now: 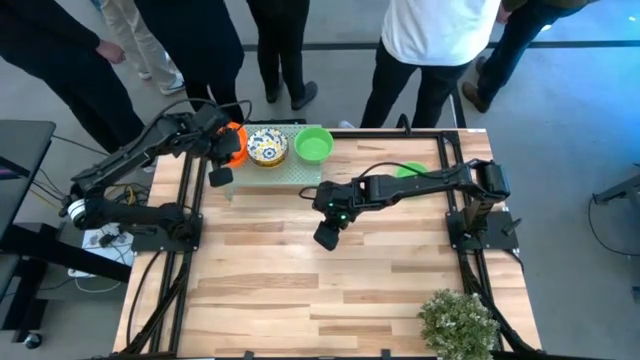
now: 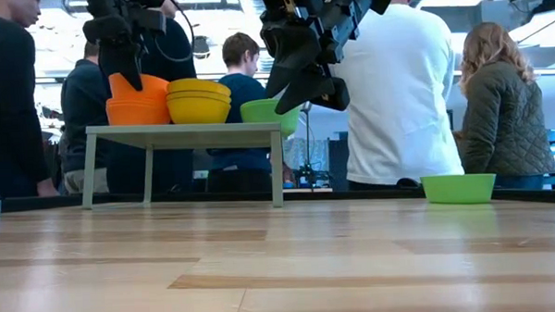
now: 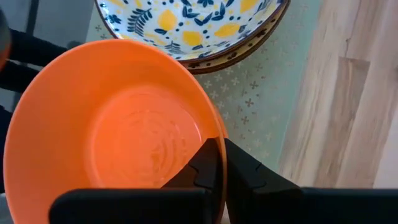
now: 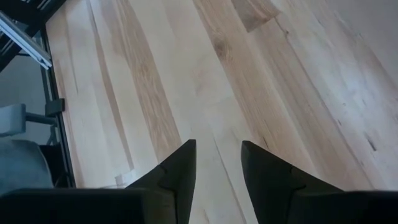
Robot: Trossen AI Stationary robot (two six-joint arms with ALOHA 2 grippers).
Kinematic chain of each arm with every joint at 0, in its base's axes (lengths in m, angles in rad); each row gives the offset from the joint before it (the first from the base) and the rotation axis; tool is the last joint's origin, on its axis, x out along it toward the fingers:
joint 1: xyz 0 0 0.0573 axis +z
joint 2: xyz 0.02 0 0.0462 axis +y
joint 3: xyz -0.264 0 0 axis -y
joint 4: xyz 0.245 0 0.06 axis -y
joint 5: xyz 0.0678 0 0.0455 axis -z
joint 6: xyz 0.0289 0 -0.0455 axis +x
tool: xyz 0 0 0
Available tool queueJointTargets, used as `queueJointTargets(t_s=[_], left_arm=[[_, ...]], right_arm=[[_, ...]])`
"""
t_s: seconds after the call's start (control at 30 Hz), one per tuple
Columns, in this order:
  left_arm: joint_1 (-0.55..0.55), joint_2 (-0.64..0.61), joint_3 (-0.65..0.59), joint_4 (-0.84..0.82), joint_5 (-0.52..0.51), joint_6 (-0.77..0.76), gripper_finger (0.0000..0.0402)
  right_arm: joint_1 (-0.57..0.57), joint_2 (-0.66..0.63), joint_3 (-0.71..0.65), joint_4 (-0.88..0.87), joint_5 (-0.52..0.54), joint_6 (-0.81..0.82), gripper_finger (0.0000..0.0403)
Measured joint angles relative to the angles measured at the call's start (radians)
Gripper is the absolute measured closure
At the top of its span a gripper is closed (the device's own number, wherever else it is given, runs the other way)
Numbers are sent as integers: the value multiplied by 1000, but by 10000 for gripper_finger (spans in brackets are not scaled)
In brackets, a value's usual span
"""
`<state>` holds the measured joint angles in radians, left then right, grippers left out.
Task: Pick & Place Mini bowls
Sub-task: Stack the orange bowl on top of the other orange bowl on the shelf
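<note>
A pale green stand (image 1: 300, 172) at the table's far edge carries orange bowls (image 2: 137, 109), yellow-sided floral bowls (image 1: 267, 147) and a green bowl (image 1: 314, 145). My left gripper (image 3: 219, 163) is over the stand's left end, shut on the top orange bowl (image 3: 124, 137). Another green bowl (image 2: 458, 188) rests on its base on the table at the far right, partly hidden by my right arm in the high view. My right gripper (image 4: 217, 146) hangs open and empty above the table's middle (image 1: 328, 232). My left gripper pinches the orange bowl's rim (image 3: 214, 127) on the side toward the table's near edge, one finger (image 3: 208, 165) inside the bowl and one (image 3: 249, 171) outside. The fingers come from above, pointing down. The bowl sits tilted on the orange bowl below it (image 2: 132, 87).
A bushy green plant (image 1: 457, 320) stands at the table's near right corner. Several people stand just beyond the far edge (image 2: 395, 87). Bare wooden tabletop (image 1: 300, 290) lies between the stand and the near edge.
</note>
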<state>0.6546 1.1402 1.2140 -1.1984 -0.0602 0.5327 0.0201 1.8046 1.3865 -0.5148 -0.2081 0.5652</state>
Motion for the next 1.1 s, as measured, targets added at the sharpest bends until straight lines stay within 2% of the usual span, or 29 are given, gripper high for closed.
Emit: queueJointTargets(t_s=[0.33,0.9,1.1], left_arm=[[49,0,0,0,11,-89,385],[54,3,0,10,51,-104,387],[54,28,0,13,50,-104,368]], right_arm=[[27,0,0,0,0,1,280],[45,0,0,0,0,1,280],[44,0,0,0,0,1,280]])
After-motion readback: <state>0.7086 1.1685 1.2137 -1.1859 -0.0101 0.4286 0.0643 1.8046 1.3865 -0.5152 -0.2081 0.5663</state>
